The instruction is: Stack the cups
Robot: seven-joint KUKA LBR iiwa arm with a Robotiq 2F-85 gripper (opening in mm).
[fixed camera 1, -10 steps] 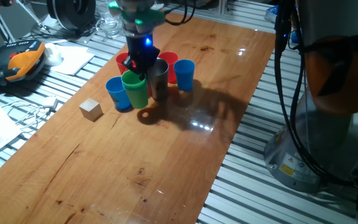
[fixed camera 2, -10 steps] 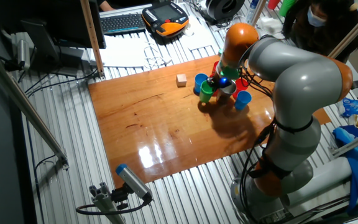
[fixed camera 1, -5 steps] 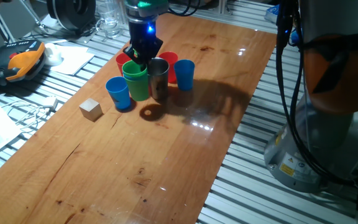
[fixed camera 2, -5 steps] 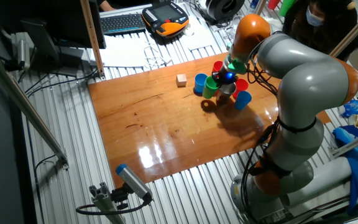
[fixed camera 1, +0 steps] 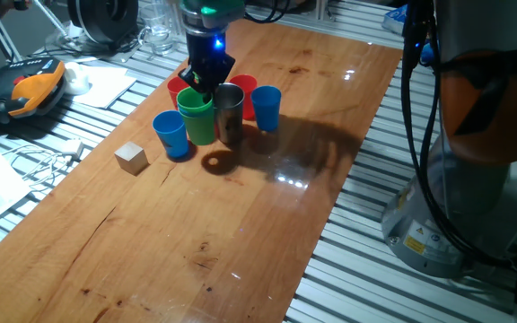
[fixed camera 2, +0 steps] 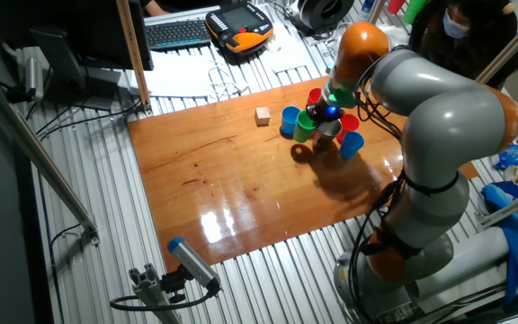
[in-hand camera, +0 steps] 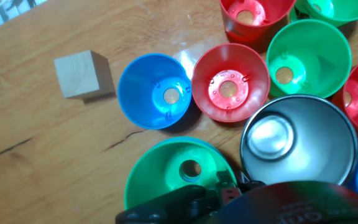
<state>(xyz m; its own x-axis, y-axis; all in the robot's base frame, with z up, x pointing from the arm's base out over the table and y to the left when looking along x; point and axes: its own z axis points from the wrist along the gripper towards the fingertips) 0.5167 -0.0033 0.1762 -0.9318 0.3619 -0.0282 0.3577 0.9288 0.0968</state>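
Most of the job is left, I judge: on the bench [fixed camera 1: 267, 215] the cups sit as a loose cluster, open mouths up, only the held green one visibly nested. Largest first, the steel cup [in-hand camera: 298, 140] stands at the cluster's four o'clock in my hand view. My pincer [fixed camera 1: 206, 87] pinches the rim of a green cup [fixed camera 1: 197, 117], seemingly raised above the bench, at six o'clock. A blue cup [in-hand camera: 154, 91] rests at nine o'clock, beside the wooden cube [in-hand camera: 83, 74].
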